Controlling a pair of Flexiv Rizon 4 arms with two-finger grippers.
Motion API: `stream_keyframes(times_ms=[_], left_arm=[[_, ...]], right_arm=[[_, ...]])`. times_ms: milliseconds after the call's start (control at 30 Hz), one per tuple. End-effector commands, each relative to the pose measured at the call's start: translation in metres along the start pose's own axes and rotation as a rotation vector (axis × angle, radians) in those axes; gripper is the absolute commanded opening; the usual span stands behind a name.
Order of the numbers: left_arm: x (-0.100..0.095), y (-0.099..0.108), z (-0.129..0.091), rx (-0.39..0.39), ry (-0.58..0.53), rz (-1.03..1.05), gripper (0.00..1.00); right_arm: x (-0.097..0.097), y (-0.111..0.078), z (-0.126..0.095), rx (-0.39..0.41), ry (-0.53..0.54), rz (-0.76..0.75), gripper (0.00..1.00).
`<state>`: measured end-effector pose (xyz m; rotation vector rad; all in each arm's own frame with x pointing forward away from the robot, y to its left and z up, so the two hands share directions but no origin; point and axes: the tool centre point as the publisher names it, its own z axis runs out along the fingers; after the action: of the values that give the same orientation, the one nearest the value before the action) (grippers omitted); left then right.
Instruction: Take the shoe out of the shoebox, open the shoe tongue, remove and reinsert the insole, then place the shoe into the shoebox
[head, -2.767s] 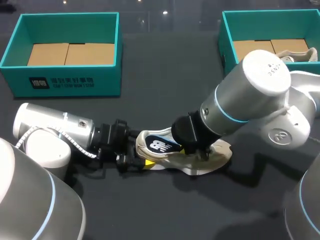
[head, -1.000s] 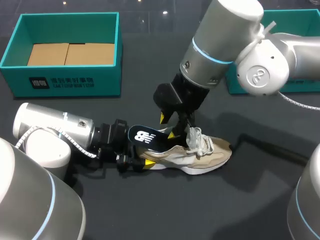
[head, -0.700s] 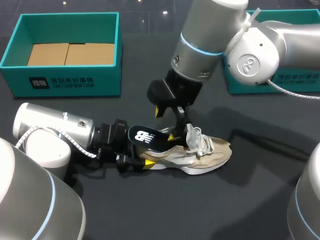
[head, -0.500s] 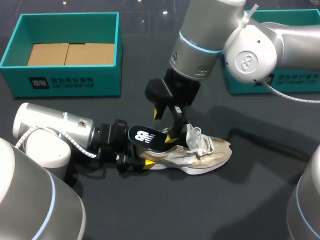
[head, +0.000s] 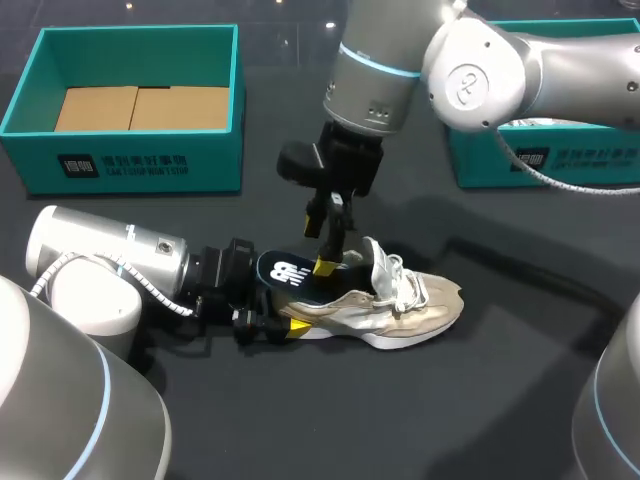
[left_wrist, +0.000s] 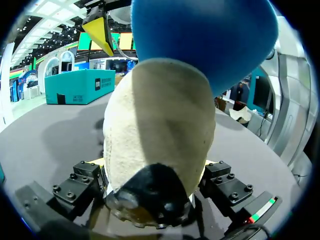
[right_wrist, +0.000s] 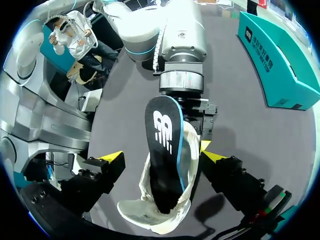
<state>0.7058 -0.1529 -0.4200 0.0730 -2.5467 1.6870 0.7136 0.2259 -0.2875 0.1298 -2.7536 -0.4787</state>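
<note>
Firmly, shoe (head: 400, 308) heel in left claw (head: 272, 312), insole (head: 293, 276) under spread right claw (head: 320, 245)

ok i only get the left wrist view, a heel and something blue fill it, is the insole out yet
observer: only partly. the insole has its heel end raised out of the shoe, front end inside
operator: where's the right gripper
observer: the right gripper is above the shoe, open, one of its fingers on each side of the insole, not touching it
</note>
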Motion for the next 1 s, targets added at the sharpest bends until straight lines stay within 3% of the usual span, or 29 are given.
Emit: stream_keyframes(times_ms=[33, 100, 167, 233, 267, 333, 400, 500, 667, 1000], left_arm=[[-0.001, 0.001, 0.001, -0.004, 0.000, 0.000, 0.00], [-0.001, 0.001, 0.001, -0.004, 0.000, 0.000, 0.00], [-0.001, 0.001, 0.001, -0.004, 0.000, 0.000, 0.00], [-0.001, 0.001, 0.001, -0.004, 0.000, 0.000, 0.00], [-0.001, 0.001, 0.001, -0.004, 0.000, 0.000, 0.00], [-0.001, 0.001, 0.001, -0.004, 0.000, 0.000, 0.00], [-0.001, 0.001, 0.001, -0.004, 0.000, 0.000, 0.00], [-0.001, 0.001, 0.001, -0.004, 0.000, 0.000, 0.00], [-0.001, 0.001, 0.001, -0.004, 0.000, 0.000, 0.00], [-0.001, 0.001, 0.001, -0.004, 0.000, 0.000, 0.00]], right_arm=[[-0.008, -0.001, 0.007, -0.040, 0.055, -0.003, 1.00], [-0.010, -0.002, 0.010, -0.061, 0.092, 0.003, 1.00], [-0.013, -0.002, 0.012, -0.078, 0.133, 0.018, 0.81], [-0.016, -0.003, 0.014, -0.095, 0.169, 0.042, 0.96], [-0.017, -0.003, 0.015, -0.103, 0.193, 0.055, 0.96], [-0.019, -0.002, 0.017, -0.107, 0.216, 0.070, 0.84], [-0.021, -0.002, 0.018, -0.108, 0.244, 0.088, 0.65], [-0.022, -0.001, 0.020, -0.106, 0.277, 0.101, 0.58], [-0.022, 0.001, 0.024, -0.101, 0.322, 0.101, 0.49], [-0.014, 0.001, 0.033, -0.151, 0.408, 0.046, 0.45]])
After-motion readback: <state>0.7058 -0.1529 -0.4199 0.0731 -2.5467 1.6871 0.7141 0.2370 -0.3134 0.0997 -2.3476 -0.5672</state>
